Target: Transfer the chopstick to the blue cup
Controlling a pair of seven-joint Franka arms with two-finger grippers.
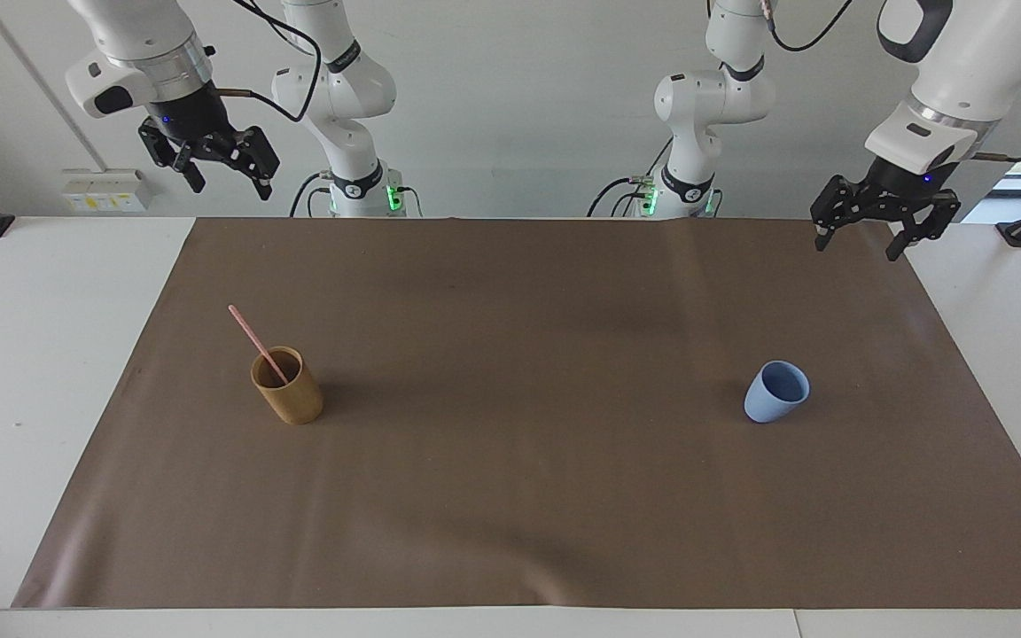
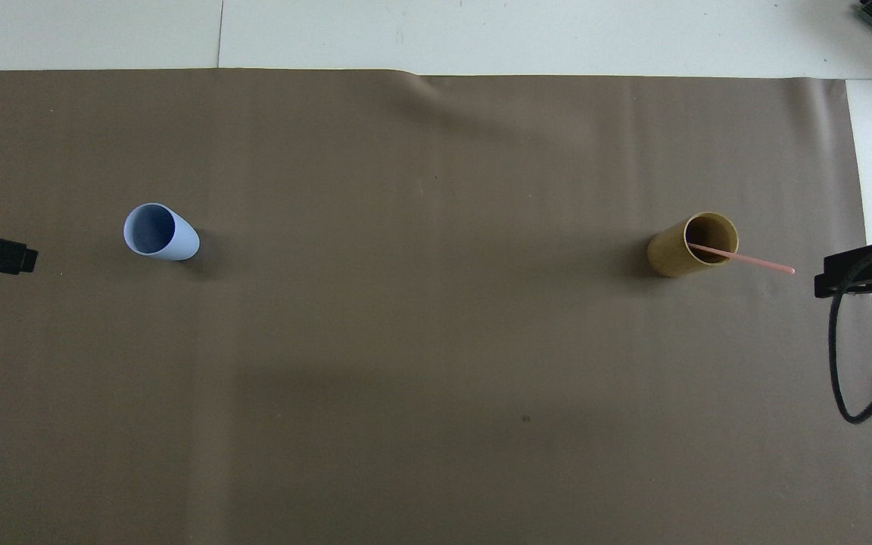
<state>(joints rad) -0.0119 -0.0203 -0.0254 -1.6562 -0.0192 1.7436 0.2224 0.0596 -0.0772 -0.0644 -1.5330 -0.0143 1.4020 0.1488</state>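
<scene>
Both grippers, left [image 1: 862, 239] and right [image 1: 225, 179], hang open and empty above the mat's two ends; the chopstick [image 1: 257, 343] leans in the tan cup [image 1: 288, 388], awaiting a pinch before moving to the blue cup [image 1: 775, 392].

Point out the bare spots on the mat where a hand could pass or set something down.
The mat is bare between the tan cup holding the chopstick and the blue cup, and along both long edges. Nowhere is crowded.

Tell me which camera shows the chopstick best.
The overhead view: the chopstick lies along the picture, sticking out of the brown cup. The facing view shows it shorter, leaning from that cup.
</scene>
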